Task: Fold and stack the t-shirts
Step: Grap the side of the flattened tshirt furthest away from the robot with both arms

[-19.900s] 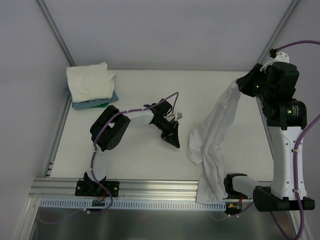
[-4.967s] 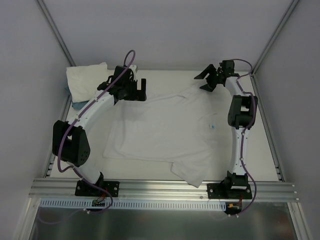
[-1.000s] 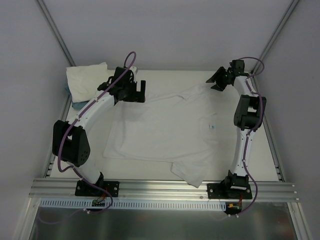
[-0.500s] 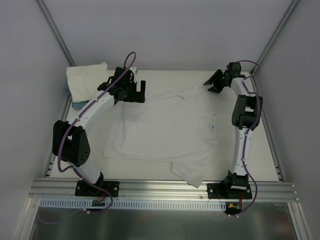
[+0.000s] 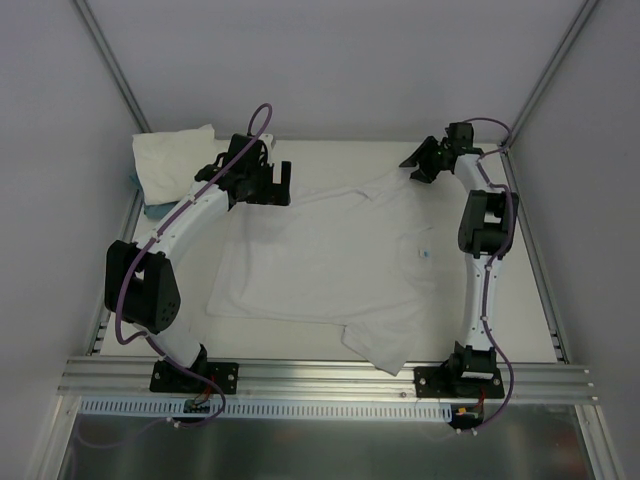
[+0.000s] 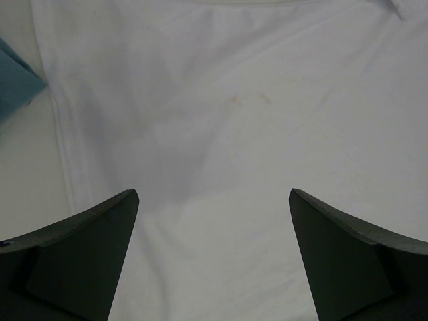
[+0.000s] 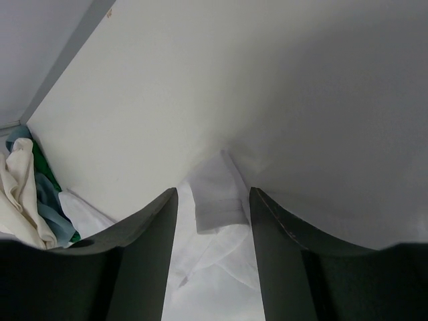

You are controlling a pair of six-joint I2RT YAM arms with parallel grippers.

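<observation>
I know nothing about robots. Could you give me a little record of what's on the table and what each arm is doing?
Spread item: plain white short-sleeved t-shirt, flat on the table
Pile: folded white cloth pile, far left corner, on a teal-blue flat item
Left gripper: open, over the shirt's far left edge
Right gripper: jaws apart, lined up with the far right sleeve cuff
Held: nothing visibly gripped
</observation>
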